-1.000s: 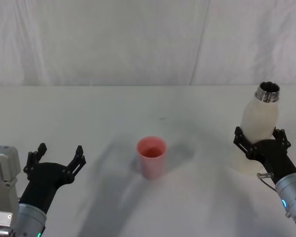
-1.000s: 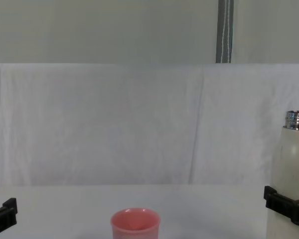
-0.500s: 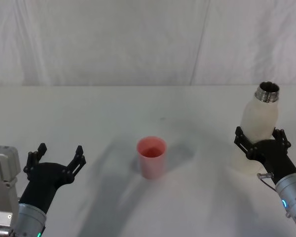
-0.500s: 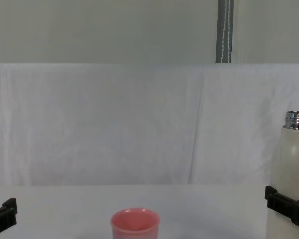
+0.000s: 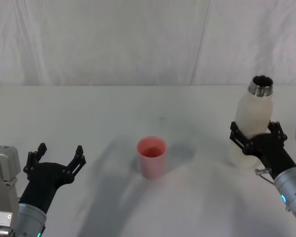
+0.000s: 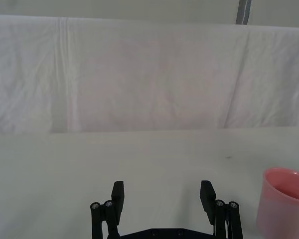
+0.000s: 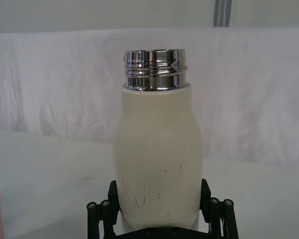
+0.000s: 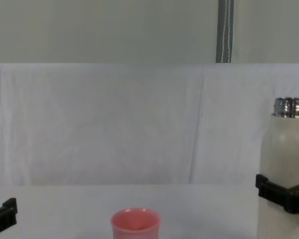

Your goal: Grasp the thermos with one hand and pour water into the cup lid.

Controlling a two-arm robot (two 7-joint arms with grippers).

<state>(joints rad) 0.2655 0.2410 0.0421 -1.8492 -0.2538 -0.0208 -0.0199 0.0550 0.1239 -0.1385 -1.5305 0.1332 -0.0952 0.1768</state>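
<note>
The thermos, cream-white with an open steel neck, stands upright at the table's right. My right gripper is shut on its lower body, one finger on each side. In the right wrist view the thermos rises between the fingers. The chest view has the thermos at the right edge. The pink cup lid sits at mid-table, well left of the thermos, and looks empty. My left gripper rests open at the near left, apart from the cup lid. The water is out of view.
A white cloth covers the table and hangs as a backdrop behind it. A grey pole stands beyond the backdrop. Bare table lies between the cup lid and the thermos.
My right gripper has carried the thermos a little to the left, toward the cup lid, and slightly up. The left arm and the cup lid have not moved.
</note>
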